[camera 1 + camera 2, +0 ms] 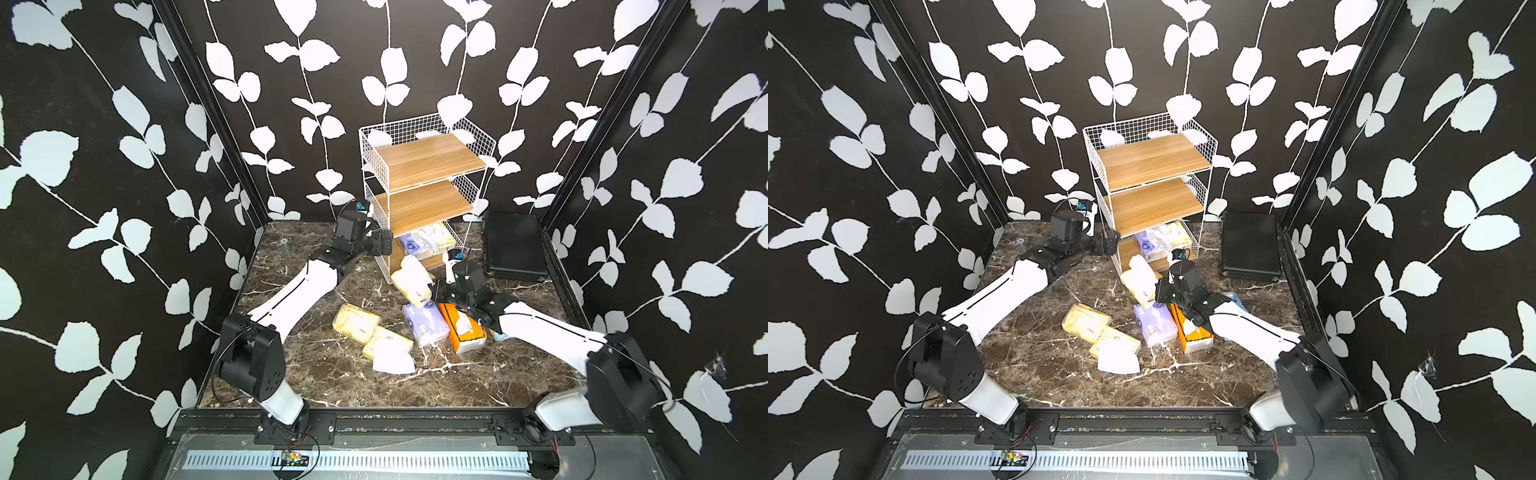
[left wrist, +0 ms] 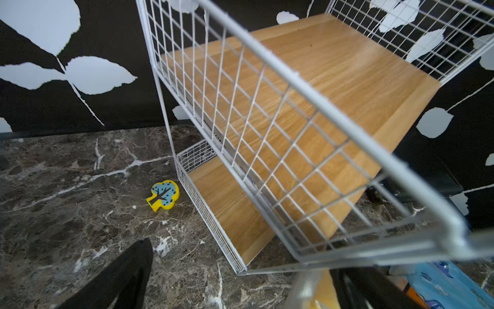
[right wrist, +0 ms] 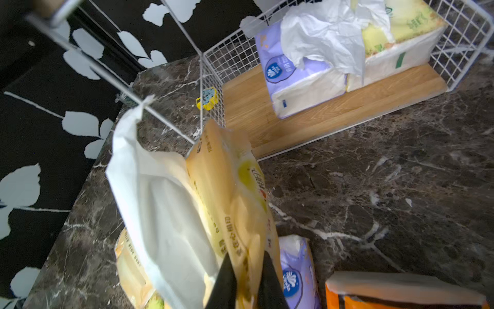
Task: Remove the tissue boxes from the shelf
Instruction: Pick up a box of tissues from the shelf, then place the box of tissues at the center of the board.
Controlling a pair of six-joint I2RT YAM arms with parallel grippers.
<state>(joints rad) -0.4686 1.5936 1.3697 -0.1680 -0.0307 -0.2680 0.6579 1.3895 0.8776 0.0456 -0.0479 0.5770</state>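
Yellow-blue tree piece (image 2: 163,195) beside shelf (image 2: 361,75): wrist views only.

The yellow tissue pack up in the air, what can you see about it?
The pale yellow soft plastic tissue pack looks crinkly, with printed writing and a white tissue sheet spilling from its opening. The right end effector is shut on one end of its wrapper, so it hangs tilted over the dark marble table, just in front of the white wire-grid shelf.
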